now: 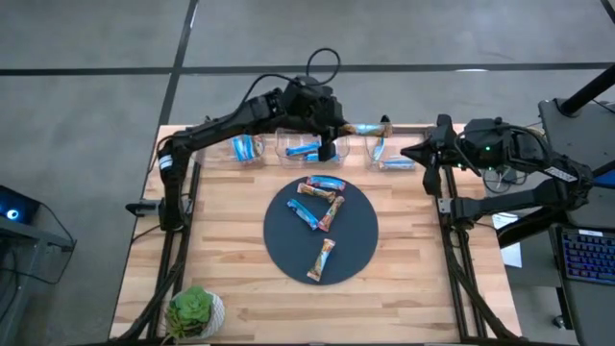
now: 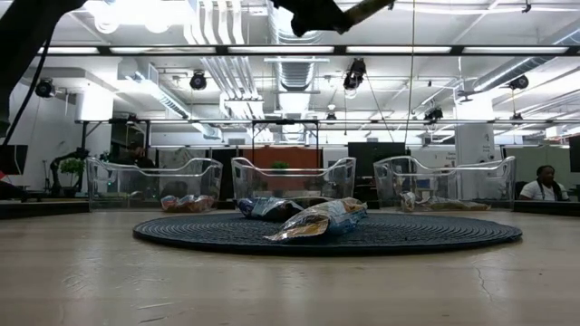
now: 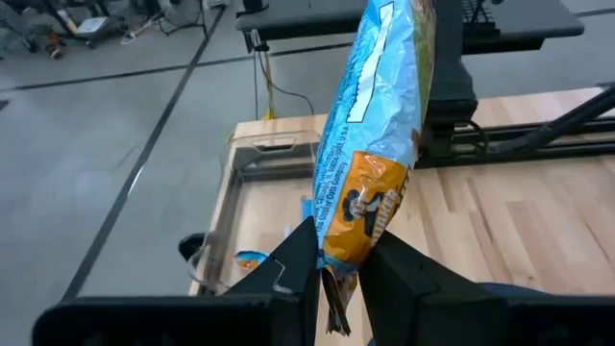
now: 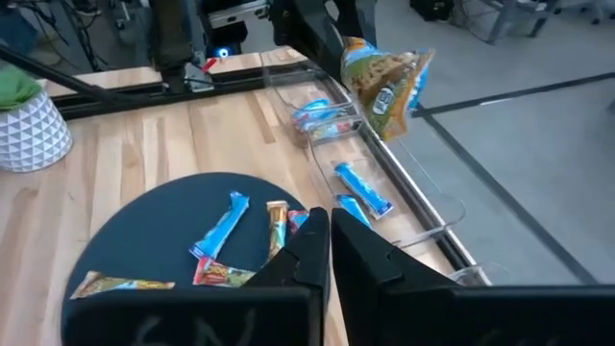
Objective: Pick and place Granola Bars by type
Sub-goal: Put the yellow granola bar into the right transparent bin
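Observation:
My left gripper (image 1: 338, 125) hangs high over the table's far edge, between the middle bin (image 1: 307, 149) and the right bin (image 1: 389, 154), shut on a blue and tan-orange granola bar (image 3: 370, 144). The low view shows that gripper (image 2: 331, 16) at the very top. Several bars lie flat on the dark round disc (image 1: 288, 255): blue (image 1: 303, 213), blue with red (image 1: 325, 185) and brown-tan (image 1: 321, 259). Blue bars lie in all three clear bins, including the left bin (image 1: 248, 147). My right gripper (image 4: 330, 240) waits shut beside the right bin, touching nothing. My left gripper pinches the bar by its crimped end (image 3: 338, 274) between the two fingers (image 3: 298, 259). The fingers point roughly level toward the table's right. The bar (image 1: 370, 127) sticks out past the fingertips along their line, lifted clear of table and bins.
The three clear bins stand in a row along the far edge. A potted plant (image 1: 195, 312) sits at the near left corner. Bare wood lies left, right and near of the disc. A person (image 2: 542, 184) sits in the room beyond the table.

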You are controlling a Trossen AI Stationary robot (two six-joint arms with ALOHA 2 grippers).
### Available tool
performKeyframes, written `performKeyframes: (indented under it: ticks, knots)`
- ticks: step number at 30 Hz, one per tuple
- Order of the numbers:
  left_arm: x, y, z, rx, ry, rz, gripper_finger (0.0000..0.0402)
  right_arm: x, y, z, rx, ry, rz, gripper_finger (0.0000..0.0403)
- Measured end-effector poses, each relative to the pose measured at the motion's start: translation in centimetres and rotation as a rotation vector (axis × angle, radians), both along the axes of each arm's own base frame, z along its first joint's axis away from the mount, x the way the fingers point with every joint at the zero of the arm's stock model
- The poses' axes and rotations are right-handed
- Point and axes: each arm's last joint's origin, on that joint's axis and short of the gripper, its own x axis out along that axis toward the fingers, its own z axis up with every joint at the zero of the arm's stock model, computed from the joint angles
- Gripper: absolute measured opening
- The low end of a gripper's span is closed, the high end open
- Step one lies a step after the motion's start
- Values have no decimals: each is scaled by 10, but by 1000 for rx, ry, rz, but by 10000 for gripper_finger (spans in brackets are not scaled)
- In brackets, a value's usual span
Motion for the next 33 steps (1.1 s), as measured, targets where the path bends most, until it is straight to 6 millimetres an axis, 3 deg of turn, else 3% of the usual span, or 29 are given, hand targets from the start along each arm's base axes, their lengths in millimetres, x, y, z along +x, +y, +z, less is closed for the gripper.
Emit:
performKeyframes:
  ticks: [22, 33]
  knots:
    - [-8, 7, -2, -15, 66, 18, 48, -2, 0, 0, -4, 8, -3, 9]
    - [-19, -1, -31, -75, 331, -80, 48, -2, 0, -1, -4, 9, -7, 9]
